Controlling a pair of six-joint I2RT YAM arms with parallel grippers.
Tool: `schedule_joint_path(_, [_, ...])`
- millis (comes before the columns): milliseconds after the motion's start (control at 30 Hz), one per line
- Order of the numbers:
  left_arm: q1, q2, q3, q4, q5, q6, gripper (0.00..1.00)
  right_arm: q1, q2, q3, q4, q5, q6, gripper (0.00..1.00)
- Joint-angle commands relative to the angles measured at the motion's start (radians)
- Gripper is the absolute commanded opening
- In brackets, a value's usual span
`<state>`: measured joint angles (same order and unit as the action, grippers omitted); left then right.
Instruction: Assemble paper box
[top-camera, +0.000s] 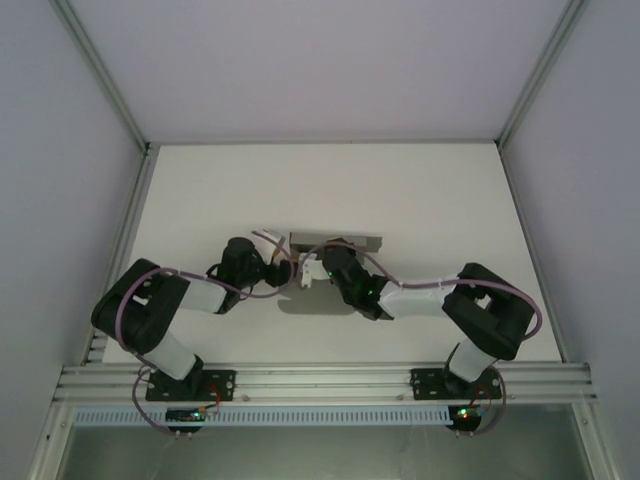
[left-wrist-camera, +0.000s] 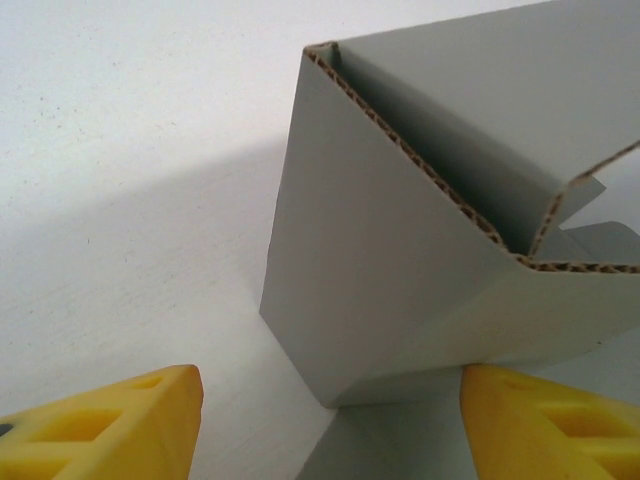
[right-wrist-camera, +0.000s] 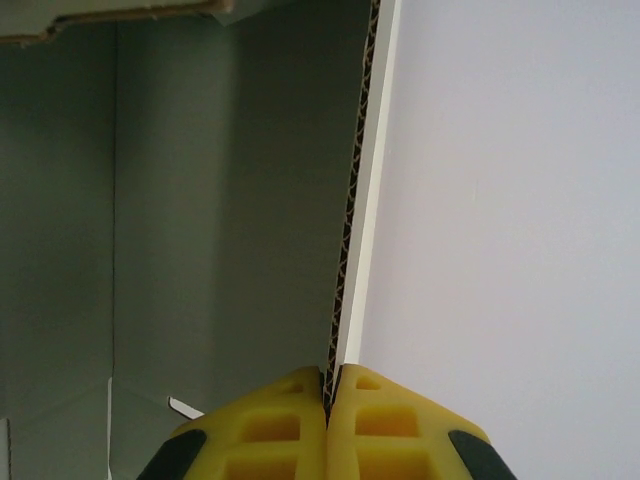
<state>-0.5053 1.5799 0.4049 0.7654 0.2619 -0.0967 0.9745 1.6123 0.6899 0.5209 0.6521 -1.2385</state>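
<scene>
Plain grey corrugated paper box (left-wrist-camera: 380, 270)

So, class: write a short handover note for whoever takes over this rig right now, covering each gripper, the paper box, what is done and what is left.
Left gripper: open, its fingers on either side of the paper box's near lower corner, gripping nothing.
Right gripper: shut on the edge of one upright box wall.
Box: on the table, mid-workspace, between the two arms.
Done: side walls folded up.
Left: one flap stands angled and not tucked in; the box is probably not finished.
</scene>
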Motion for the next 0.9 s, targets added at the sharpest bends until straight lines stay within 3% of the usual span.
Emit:
schedule_joint_path(0, [-0.005, 0.009, 0.056, 0.108, 0.009, 0.022, 0.68, 0.022, 0.038, -0.010, -0.232, -0.092, 0.035, 0.00])
schedule_joint_path(133, [-0.005, 0.088, 0.116, 0.189, 0.037, 0.024, 0.68, 0.016, 0.060, 0.012, -0.270, -0.113, 0.059, 0.00])
schedule_joint_path(400, [-0.009, 0.172, 0.217, 0.247, 0.234, 0.017, 0.61, -0.019, 0.075, 0.054, -0.318, -0.219, 0.123, 0.00])
schedule_joint_path(567, [-0.009, 0.222, 0.256, 0.315, 0.282, 0.004, 0.43, -0.054, 0.084, 0.094, -0.360, -0.283, 0.153, 0.00])
schedule_joint_path(667, [-0.008, 0.249, 0.287, 0.308, 0.257, -0.004, 0.31, -0.056, 0.090, 0.110, -0.370, -0.295, 0.156, 0.00])
schedule_joint_path(733, [-0.010, 0.268, 0.304, 0.309, 0.245, -0.020, 0.15, -0.061, 0.092, 0.117, -0.372, -0.310, 0.168, 0.00])
schedule_joint_path(867, [-0.024, 0.271, 0.292, 0.330, 0.140, -0.066, 0.03, -0.070, 0.104, 0.126, -0.379, -0.312, 0.195, 0.00])
